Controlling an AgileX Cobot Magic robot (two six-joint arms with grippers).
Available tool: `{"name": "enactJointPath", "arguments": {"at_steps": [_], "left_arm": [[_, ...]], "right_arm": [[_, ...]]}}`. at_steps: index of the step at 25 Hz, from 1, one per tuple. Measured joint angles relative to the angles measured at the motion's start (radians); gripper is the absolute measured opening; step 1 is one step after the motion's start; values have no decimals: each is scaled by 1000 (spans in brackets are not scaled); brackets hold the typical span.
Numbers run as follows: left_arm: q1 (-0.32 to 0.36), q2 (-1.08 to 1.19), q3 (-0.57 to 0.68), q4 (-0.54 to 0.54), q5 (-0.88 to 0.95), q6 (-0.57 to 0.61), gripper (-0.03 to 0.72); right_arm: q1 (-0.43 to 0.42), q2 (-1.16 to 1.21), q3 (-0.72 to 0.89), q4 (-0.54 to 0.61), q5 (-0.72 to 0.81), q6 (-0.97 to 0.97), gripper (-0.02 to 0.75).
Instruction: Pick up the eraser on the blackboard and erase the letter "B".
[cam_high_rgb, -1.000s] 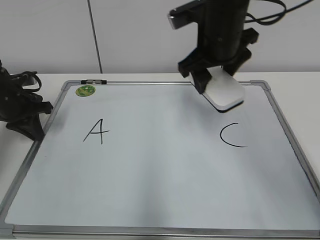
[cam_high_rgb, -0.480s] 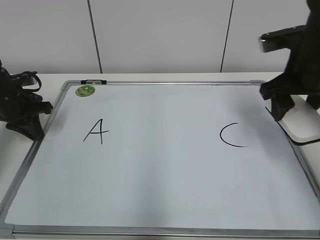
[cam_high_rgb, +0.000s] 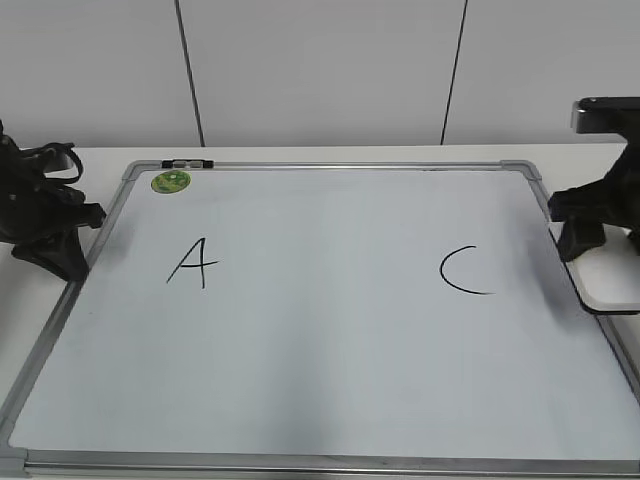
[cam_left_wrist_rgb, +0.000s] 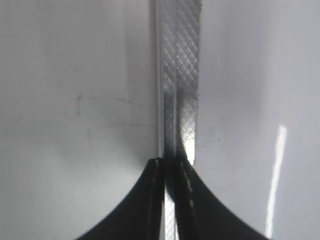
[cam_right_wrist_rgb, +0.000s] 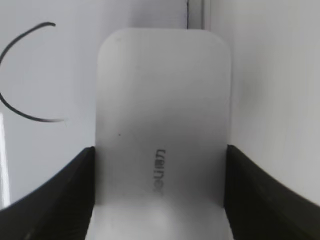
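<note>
The blackboard (cam_high_rgb: 330, 390) is a white board with a silver frame, lying flat. It shows a black "A" (cam_high_rgb: 193, 262) and a black "C" (cam_high_rgb: 462, 271); no letter "B" shows, and the space between them is blank. My right gripper (cam_high_rgb: 598, 240) is shut on the white eraser (cam_high_rgb: 612, 282) at the board's right edge, right of the "C". In the right wrist view the eraser (cam_right_wrist_rgb: 162, 85) sits between both fingers of the gripper (cam_right_wrist_rgb: 160, 150), with the "C" (cam_right_wrist_rgb: 20, 85) to its left. My left gripper (cam_left_wrist_rgb: 170, 162) is shut and empty over the board's left frame (cam_left_wrist_rgb: 182, 75).
A round green sticker (cam_high_rgb: 171, 181) sits at the board's top left corner. The left arm (cam_high_rgb: 45, 215) rests beside the board's left edge. A white panelled wall stands behind the table.
My right gripper has carried the eraser from above the board's top right part to the right edge, beyond the "C", and lower. The left arm has not moved.
</note>
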Motion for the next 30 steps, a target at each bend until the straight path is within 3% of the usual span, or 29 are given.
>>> {"name": "enactJointPath", "arguments": {"at_steps": [17,30], "left_arm": [[0,0,0,-2,0,0,26],[0,0,0,-2,0,0,26]], "right_arm": [[0,74,9,-50,-237,-10,540],[0,180,9,-28,-251,-10,540]]}}
